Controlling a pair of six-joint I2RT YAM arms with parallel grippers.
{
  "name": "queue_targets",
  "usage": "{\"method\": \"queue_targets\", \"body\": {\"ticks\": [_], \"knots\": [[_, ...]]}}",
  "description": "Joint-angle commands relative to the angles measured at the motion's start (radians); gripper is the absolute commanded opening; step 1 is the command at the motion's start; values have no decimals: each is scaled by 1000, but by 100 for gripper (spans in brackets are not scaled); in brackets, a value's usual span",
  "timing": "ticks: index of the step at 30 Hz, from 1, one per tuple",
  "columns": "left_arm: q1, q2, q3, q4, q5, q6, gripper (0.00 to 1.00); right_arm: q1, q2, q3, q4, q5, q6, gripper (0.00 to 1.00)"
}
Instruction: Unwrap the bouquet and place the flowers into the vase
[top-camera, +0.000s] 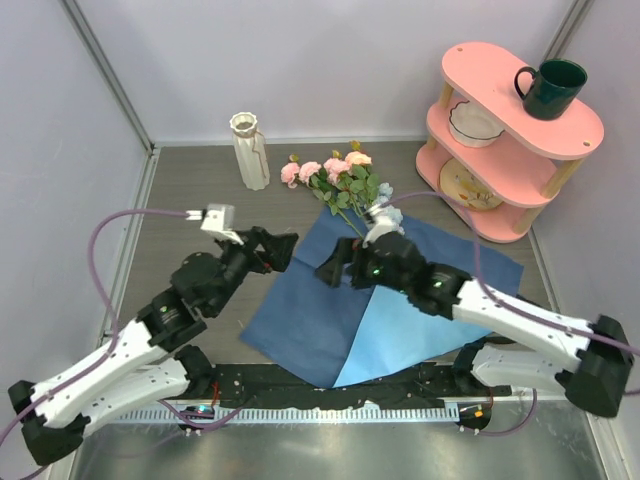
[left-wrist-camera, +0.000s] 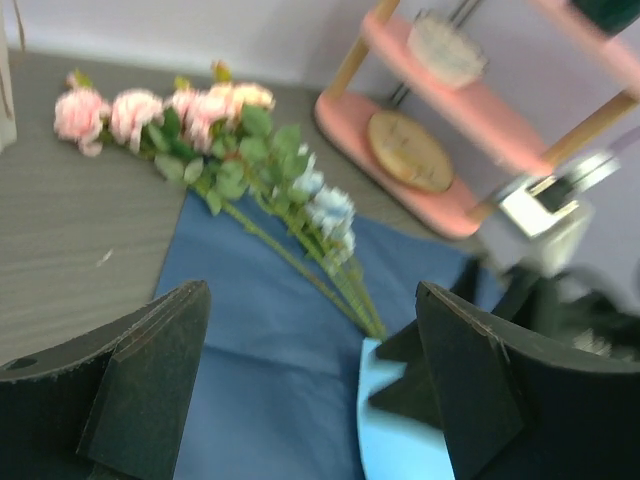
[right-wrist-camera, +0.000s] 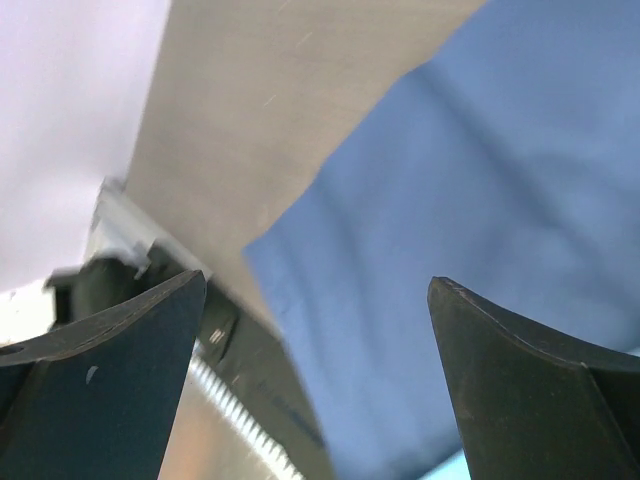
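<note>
White-and-black arms (top-camera: 100, 370), purple cables (top-camera: 140, 213)

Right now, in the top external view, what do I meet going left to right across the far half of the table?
vase → flowers → white bowl → dark green mug

Overhead camera looks down; both wrist cameras share the blue paper (top-camera: 305, 305).

No legible lettering, label, brand or number — neither on vase (top-camera: 250, 152), mug (top-camera: 552, 88) nor pink shelf (top-camera: 500, 62).
</note>
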Motion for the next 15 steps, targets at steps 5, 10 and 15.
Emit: {"method": "queue_targets", "body": {"ticks": [5, 10, 15], "knots": [[8, 366, -34, 32, 115, -153, 85, -310, -238, -48, -480, 315, -190, 100], [18, 575, -54, 204, 261, -236, 76, -492, -191, -65, -479, 222, -207, 100], [21, 775, -74, 352, 379, -253, 73, -570, -63, -45, -433, 4, -216, 100]]}}
